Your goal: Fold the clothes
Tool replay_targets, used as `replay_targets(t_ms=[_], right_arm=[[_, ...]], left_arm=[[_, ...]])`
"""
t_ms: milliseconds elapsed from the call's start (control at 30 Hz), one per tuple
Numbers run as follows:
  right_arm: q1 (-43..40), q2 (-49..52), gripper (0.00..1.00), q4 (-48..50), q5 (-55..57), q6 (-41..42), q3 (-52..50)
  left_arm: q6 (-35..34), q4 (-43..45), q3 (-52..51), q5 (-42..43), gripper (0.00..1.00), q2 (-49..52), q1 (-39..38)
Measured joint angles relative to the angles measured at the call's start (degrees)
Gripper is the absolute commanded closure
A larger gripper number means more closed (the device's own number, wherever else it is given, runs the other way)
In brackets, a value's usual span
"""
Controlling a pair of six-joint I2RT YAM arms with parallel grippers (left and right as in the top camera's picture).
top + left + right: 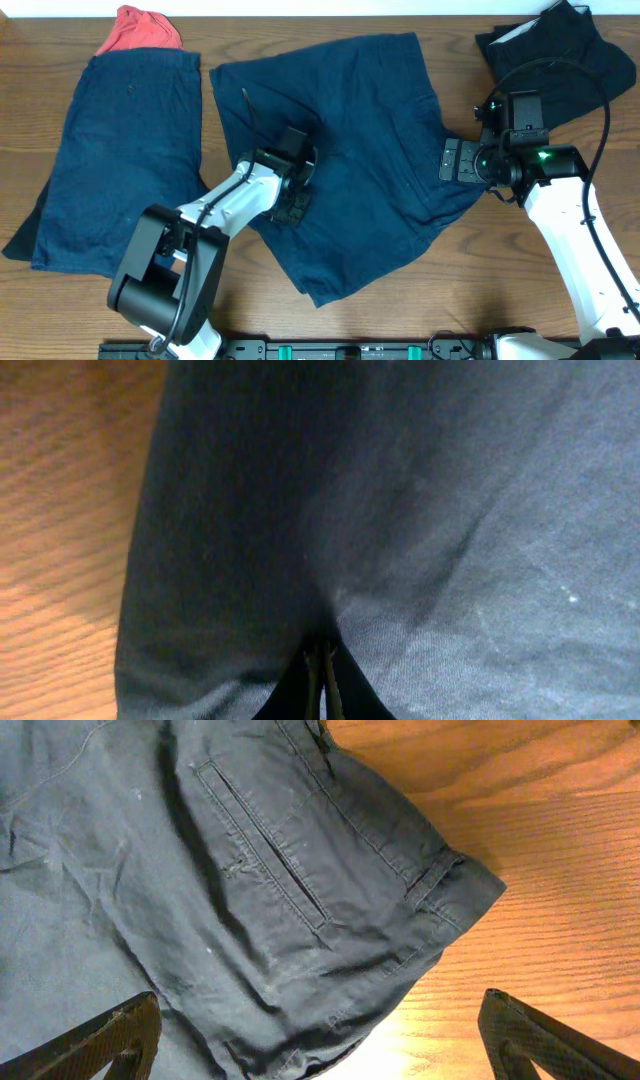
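Wooden table (470, 300) beneath everything. Across its centre, middle navy shorts (370, 120), spread out and rumpled, lower hem toward the front edge. At the far left, left navy shorts (120, 150) lying flat as one long panel, with a red garment (140, 30) poking out at the top end. In the back right corner, a dark garment (560, 45) bunched in a heap. Left claw (322, 680) down on the middle pair's left part, pressed together and pinching a small ridge of its cloth. Right claw (320, 1055) spread wide, hovering over the waistband corner (455, 885) and welt pocket (265, 850) at that pair's right edge, gripping nothing.
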Motion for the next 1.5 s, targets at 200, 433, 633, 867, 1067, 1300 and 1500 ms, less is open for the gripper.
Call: replay_targets(t_ms=[200,433,633,867,1067,1300,1500], right_arm=[[0.00,0.00,0.01,1.07,-0.02,0.00,0.00],[0.00,0.00,0.01,1.16,-0.02,0.00,0.00],[0.00,0.00,0.01,1.20,-0.02,0.00,0.00],[0.00,0.00,0.01,2.43,-0.02,0.00,0.00],[0.00,0.00,0.01,4.09,-0.02,0.00,0.00],[0.00,0.00,0.02,5.53,-0.02,0.00,0.00],[0.00,0.00,0.02,7.37,-0.02,0.00,0.00]], left_arm=[[0.61,7.58,-0.85,-1.79,0.94,-0.17,3.17],[3.85,18.67,-1.18,-3.30,0.94,1.49,8.72],[5.31,23.58,-1.16,-3.82,0.94,2.82,12.22],[6.45,25.92,-1.18,-3.96,0.94,3.32,13.90],[6.84,33.48,-1.18,-4.04,0.94,5.38,13.90],[6.84,39.41,0.15,-4.22,0.94,8.66,14.51],[6.84,38.16,4.87,-3.82,0.94,11.89,17.88]])
